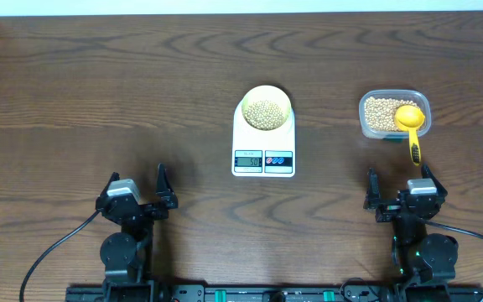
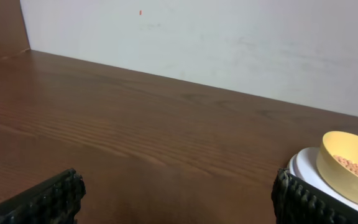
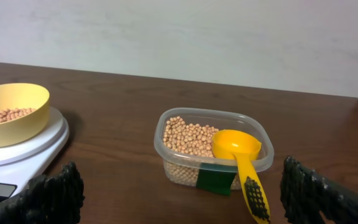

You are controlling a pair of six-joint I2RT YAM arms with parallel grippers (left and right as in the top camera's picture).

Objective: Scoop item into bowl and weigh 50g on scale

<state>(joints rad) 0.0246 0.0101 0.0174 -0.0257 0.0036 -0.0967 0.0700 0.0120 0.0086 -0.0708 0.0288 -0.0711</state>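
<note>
The pale yellow-green bowl (image 1: pixel 265 103) stands on the white scale (image 1: pixel 263 147) at the table's middle and holds beige beans (image 1: pixel 264 114). The scale's display shows digits too small to read. More beans (image 1: pixel 381 112) lie in a clear tub (image 1: pixel 392 132) at the right, with a yellow scoop (image 1: pixel 410 123) resting on its rim, handle toward me. My left gripper (image 1: pixel 135 182) is open and empty near the front left. My right gripper (image 1: pixel 398 176) is open and empty just in front of the scoop handle. The right wrist view shows the tub (image 3: pixel 185 160), scoop (image 3: pixel 236 147) and bowl (image 3: pixel 11 122).
The left wrist view shows bare dark wood, a white wall behind, and the bowl (image 2: pixel 350 168) on the scale (image 2: pixel 306 167) at the right edge. The table's far edge meets the wall at the top of the overhead view.
</note>
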